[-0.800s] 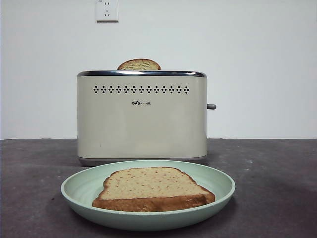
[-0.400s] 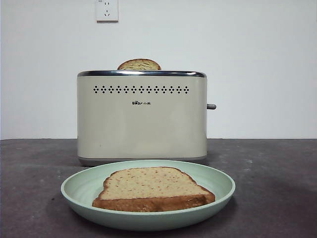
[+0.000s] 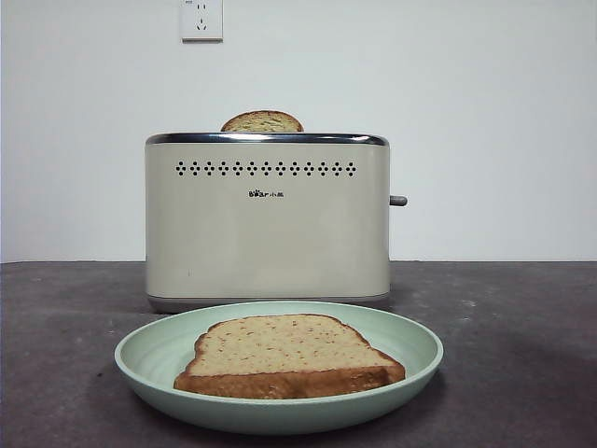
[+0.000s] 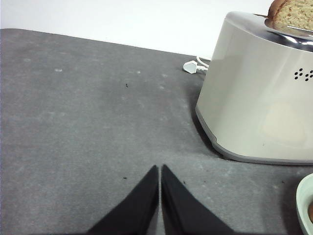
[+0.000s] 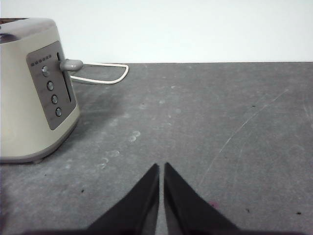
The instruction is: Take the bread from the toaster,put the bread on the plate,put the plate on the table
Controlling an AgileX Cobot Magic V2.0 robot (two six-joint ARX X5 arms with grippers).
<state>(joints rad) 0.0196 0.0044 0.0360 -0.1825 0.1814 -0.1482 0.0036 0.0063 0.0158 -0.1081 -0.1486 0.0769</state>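
Bread, a tan speckled wholegrain slice (image 3: pixel 287 357), lies flat on the round pale-green plate (image 3: pixel 149 355), which rests on the dark grey table (image 3: pixel 522 355) before the cream toaster (image 3: pixel 268 224). Left gripper (image 4: pixel 160 171) and right gripper (image 5: pixel 161 169) wait with jaws together. Keep both clear. Nothing has changed since the earlier frames.

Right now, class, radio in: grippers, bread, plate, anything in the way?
Left gripper and right gripper shut, empty, low over table. Bread flat on plate, before toaster. Second slice in toaster. Nothing in the way.

Plain white wall (image 3: pixel 485 121) with a socket (image 3: pixel 201 20).
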